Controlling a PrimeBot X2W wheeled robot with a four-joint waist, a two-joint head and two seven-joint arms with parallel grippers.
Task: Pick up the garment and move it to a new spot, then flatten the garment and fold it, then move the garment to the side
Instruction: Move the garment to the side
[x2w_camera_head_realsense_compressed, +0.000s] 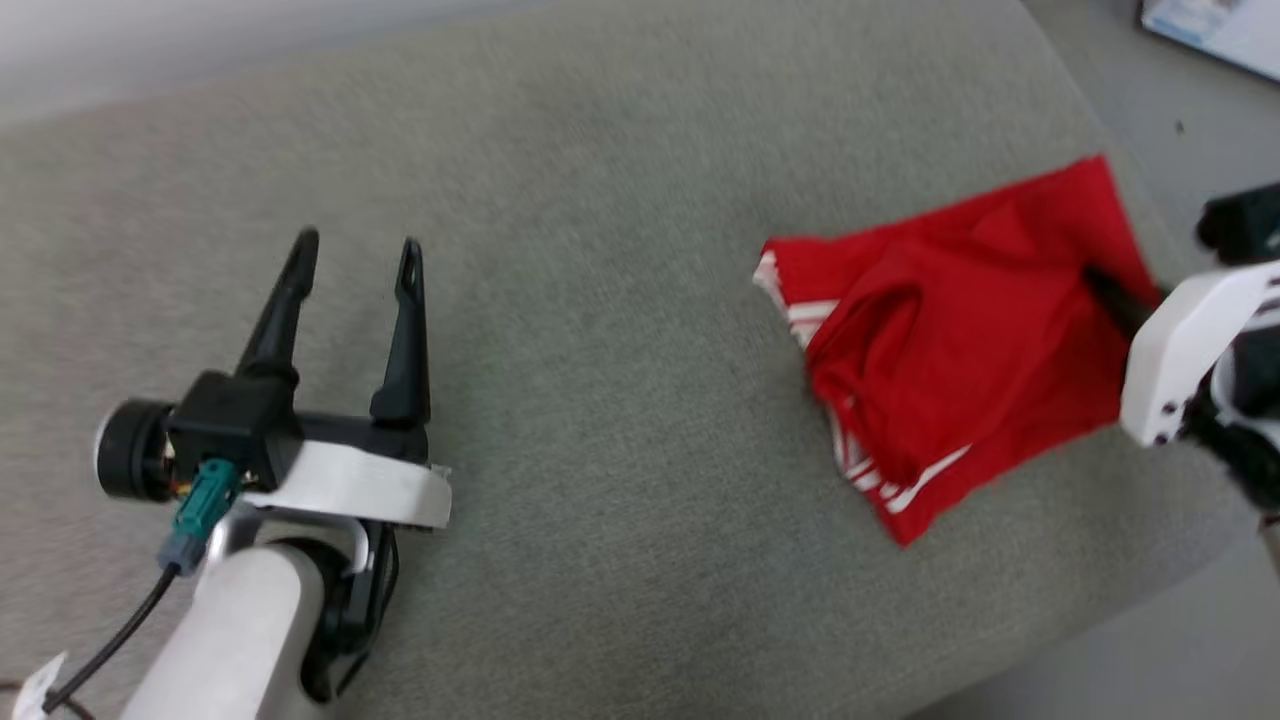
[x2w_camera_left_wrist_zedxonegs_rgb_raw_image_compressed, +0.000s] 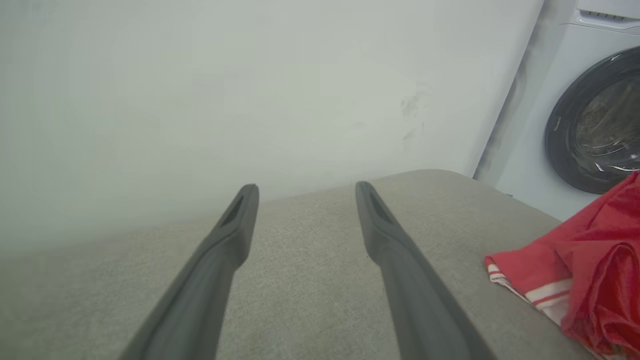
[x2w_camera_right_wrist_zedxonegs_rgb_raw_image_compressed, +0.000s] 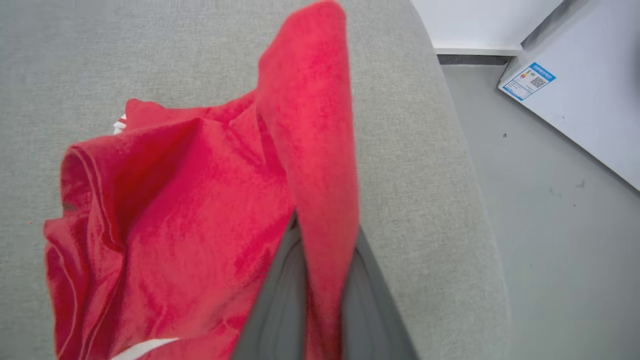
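Observation:
The garment (x2w_camera_head_realsense_compressed: 960, 330) is a bright red piece of fabric with white striped edges, lying bunched on the right part of the grey cushioned surface (x2w_camera_head_realsense_compressed: 600, 300). My right gripper (x2w_camera_head_realsense_compressed: 1100, 285) reaches in from the right edge, shut on the garment's right side. In the right wrist view a fold of the garment (x2w_camera_right_wrist_zedxonegs_rgb_raw_image_compressed: 320, 150) stands up between the two dark fingers (x2w_camera_right_wrist_zedxonegs_rgb_raw_image_compressed: 280, 305). My left gripper (x2w_camera_head_realsense_compressed: 355, 255) hovers open over bare cushion at the lower left, far from the fabric. From the left wrist, the garment (x2w_camera_left_wrist_zedxonegs_rgb_raw_image_compressed: 585, 270) shows at the right, with the left gripper (x2w_camera_left_wrist_zedxonegs_rgb_raw_image_compressed: 305, 192) holding nothing.
The cushion's right edge (x2w_camera_right_wrist_zedxonegs_rgb_raw_image_compressed: 465, 165) drops to a grey floor (x2w_camera_right_wrist_zedxonegs_rgb_raw_image_compressed: 550, 225). A white appliance with a label (x2w_camera_right_wrist_zedxonegs_rgb_raw_image_compressed: 530, 82) stands beyond it. A washing machine door (x2w_camera_left_wrist_zedxonegs_rgb_raw_image_compressed: 600, 120) and a pale wall (x2w_camera_left_wrist_zedxonegs_rgb_raw_image_compressed: 225, 90) lie behind the cushion.

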